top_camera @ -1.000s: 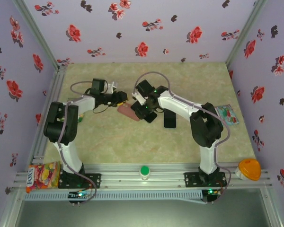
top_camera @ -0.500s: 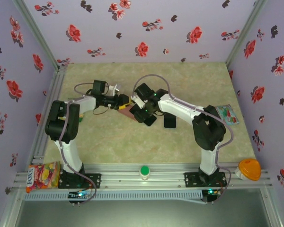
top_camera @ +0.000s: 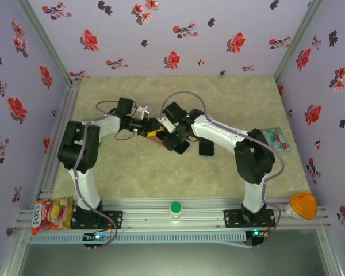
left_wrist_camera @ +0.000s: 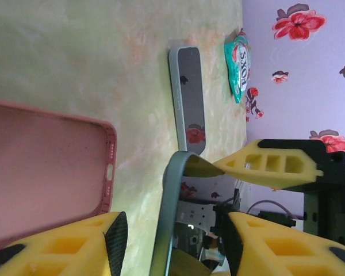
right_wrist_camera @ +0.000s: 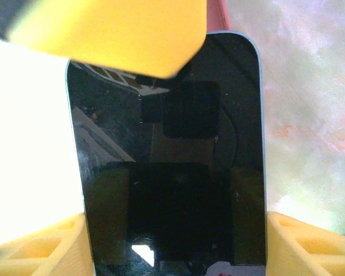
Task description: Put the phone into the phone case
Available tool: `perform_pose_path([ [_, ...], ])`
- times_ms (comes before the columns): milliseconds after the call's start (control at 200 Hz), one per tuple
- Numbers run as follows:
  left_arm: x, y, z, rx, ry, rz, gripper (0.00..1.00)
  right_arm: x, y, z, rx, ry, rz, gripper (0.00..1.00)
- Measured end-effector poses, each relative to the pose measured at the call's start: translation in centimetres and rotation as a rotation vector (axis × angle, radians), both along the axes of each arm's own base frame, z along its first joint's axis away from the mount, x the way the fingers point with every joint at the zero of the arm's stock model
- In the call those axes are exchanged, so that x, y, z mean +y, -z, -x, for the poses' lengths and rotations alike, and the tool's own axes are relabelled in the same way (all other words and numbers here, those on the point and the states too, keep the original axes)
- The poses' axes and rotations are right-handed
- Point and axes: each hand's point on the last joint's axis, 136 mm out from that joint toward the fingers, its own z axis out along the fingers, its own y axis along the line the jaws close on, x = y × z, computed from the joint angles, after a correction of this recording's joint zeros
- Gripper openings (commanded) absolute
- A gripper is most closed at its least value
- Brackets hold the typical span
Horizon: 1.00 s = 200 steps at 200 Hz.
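- From above, the two claws meet over the middle of the tabletop. The left claw and the right claw cover nearly everything between them, so we can make out little more there than a pinkish-brown sliver.
- The phone is held by the right claw, whose yellow fingers press on its two long edges. In the right wrist view the frame cuts off the phone's lower end, and its dark glass gives back blurred reflections.
- A yellow finger of the left claw, out of focus, overlaps the phone's top corner in that view.
- In the left wrist view we see the phone edge-on, in the gap between the left claw's fingers. They stand apart with space on either side of it, and as far as we can see nothing is pinched between them.
- The pink phone case sits just beside the phone, with its hollow side facing the left wrist camera. Its left part runs out of frame and a left finger hides its lower end. We cannot tell whether it lies flat or leans.
- A second phone lies flat on the tabletop beyond, apart from the case. A green snack packet lies near the right wall.
- The tabletop is pale green and marbled, and the walls are lilac with red and black flowers.
- The metal rail at the near edge carries a green button, with a candy bag at its left end and an orange object at its right end.
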Motion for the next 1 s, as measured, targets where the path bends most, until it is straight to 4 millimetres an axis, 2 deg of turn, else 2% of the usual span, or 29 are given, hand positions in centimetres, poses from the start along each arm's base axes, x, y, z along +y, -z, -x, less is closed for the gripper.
perform_pose_path([
  [480,-1.2,0.4,1.6,0.02,0.056,-0.017,0.49,0.2,-0.1,0.2,-0.01,-0.007,0.007,0.65],
  [1000,-1.4,0.6,1.8,0.022,0.065,-0.019,0.44,0.1,-0.5,0.1,-0.023,-0.004,0.007,0.65],
])
